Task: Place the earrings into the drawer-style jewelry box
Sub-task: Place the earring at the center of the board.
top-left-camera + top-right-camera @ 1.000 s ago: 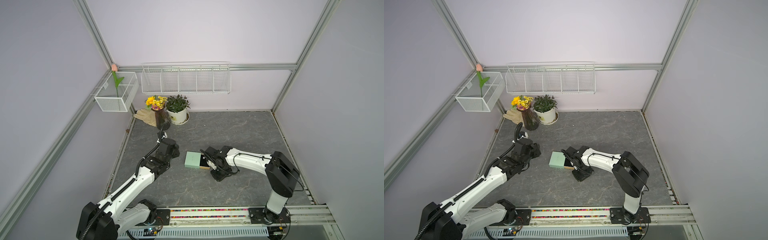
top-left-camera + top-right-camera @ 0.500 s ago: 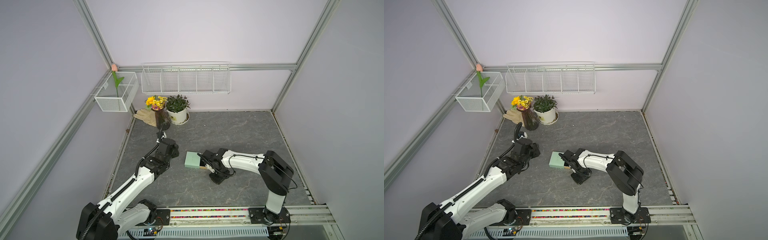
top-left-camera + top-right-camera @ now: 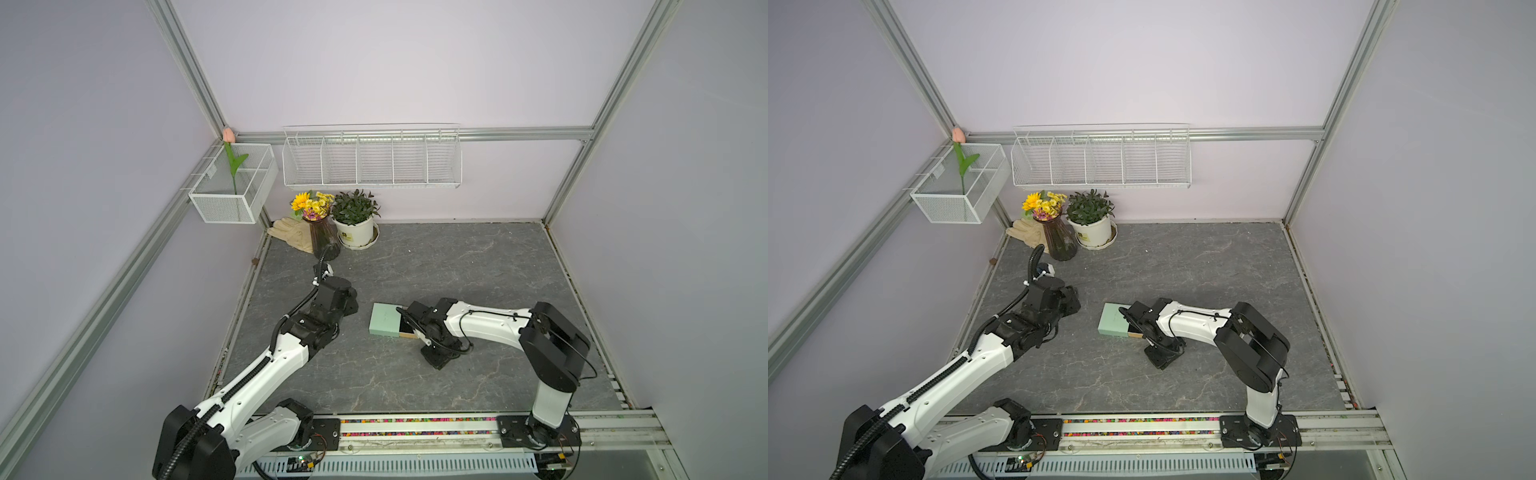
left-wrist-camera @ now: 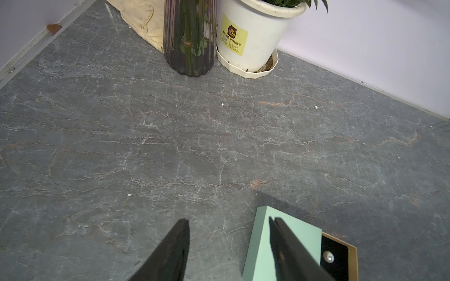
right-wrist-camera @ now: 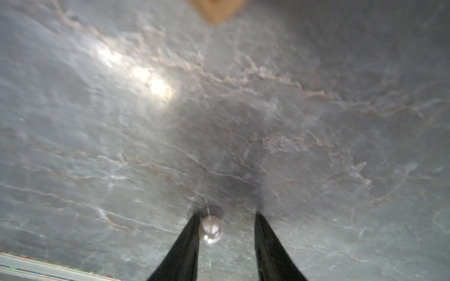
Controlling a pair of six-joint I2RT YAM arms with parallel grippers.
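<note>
The mint-green drawer-style jewelry box (image 3: 384, 319) (image 3: 1113, 319) lies mid-table with its black-lined tray (image 4: 341, 253) pulled out toward the right arm. One pearl earring (image 4: 328, 256) rests in the tray. The other earring (image 5: 211, 230) lies on the table between the fingers of my right gripper (image 5: 227, 216), against one finger and apart from the other; the jaws stand open. In both top views the right gripper (image 3: 440, 357) points down just in front of the tray. My left gripper (image 4: 229, 220) (image 3: 351, 302) hovers open just left of the box, holding nothing.
A dark glass vase of flowers (image 3: 322, 239), a white potted plant (image 3: 355, 226) and a beige glove (image 3: 291, 235) stand in the back left corner. Wire baskets (image 3: 372, 160) hang on the walls. Tiny white specks (image 4: 222, 104) dot the stone tabletop.
The right arm's wrist has swung left toward the box and its gripper has moved slightly toward the front. The left arm has not moved.
</note>
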